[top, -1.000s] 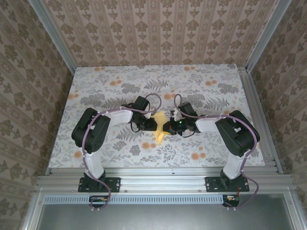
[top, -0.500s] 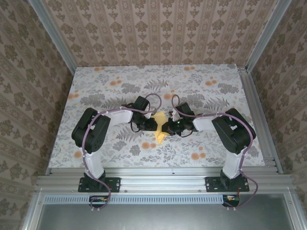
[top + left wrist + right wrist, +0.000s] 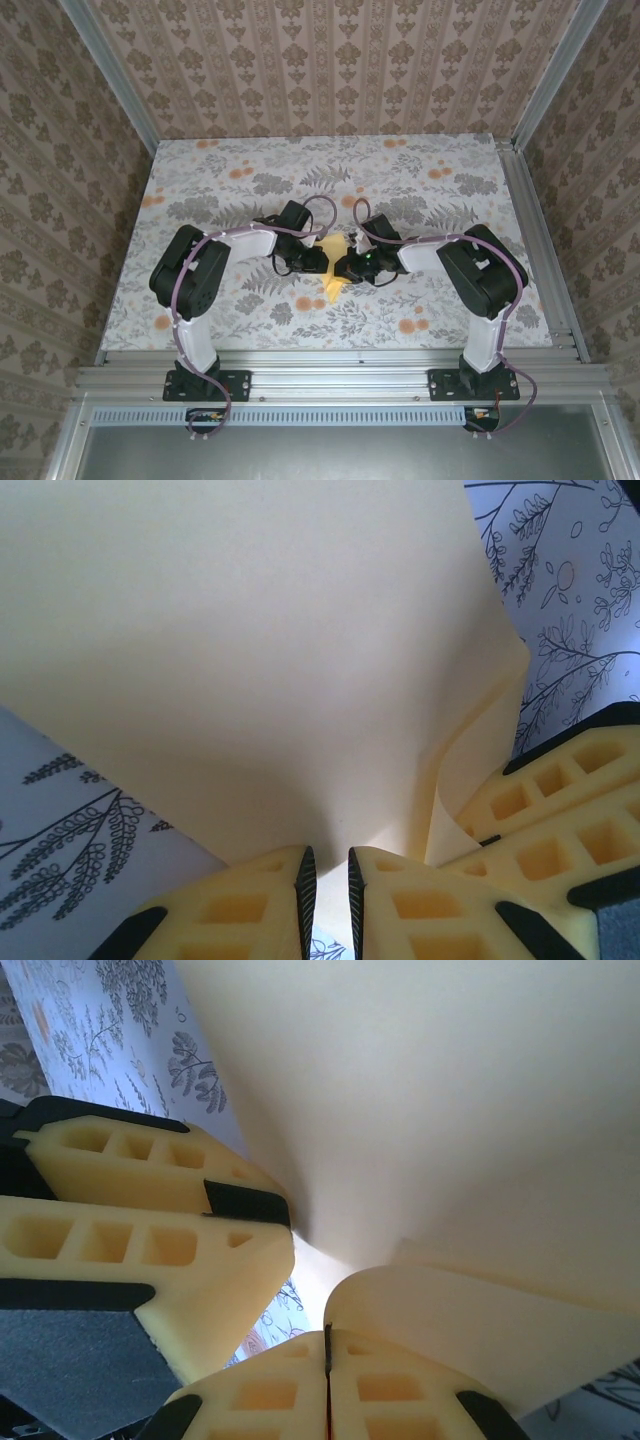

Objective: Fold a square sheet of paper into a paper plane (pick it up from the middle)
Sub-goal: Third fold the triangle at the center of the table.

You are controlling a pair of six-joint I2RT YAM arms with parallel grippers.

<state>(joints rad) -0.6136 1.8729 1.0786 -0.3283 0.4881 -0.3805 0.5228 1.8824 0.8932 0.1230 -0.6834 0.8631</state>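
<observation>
Over the last second the right arm swung inward. This brought the right pincer almost against the left pincer at the middle of the table. The mustard-yellow sheet of paper sat bowed between the 2 pincers, with less of it showing than before. The left pincer rested on the sheet, a slim gap between its jaws. The right pincer was nearly shut on a curled flap. Judged: a fold was being drawn together, and its crease was not yet flat.

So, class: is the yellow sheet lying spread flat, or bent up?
Bent up: the sheet curves between the left hand and right hand, only the right one pinching it.
</observation>
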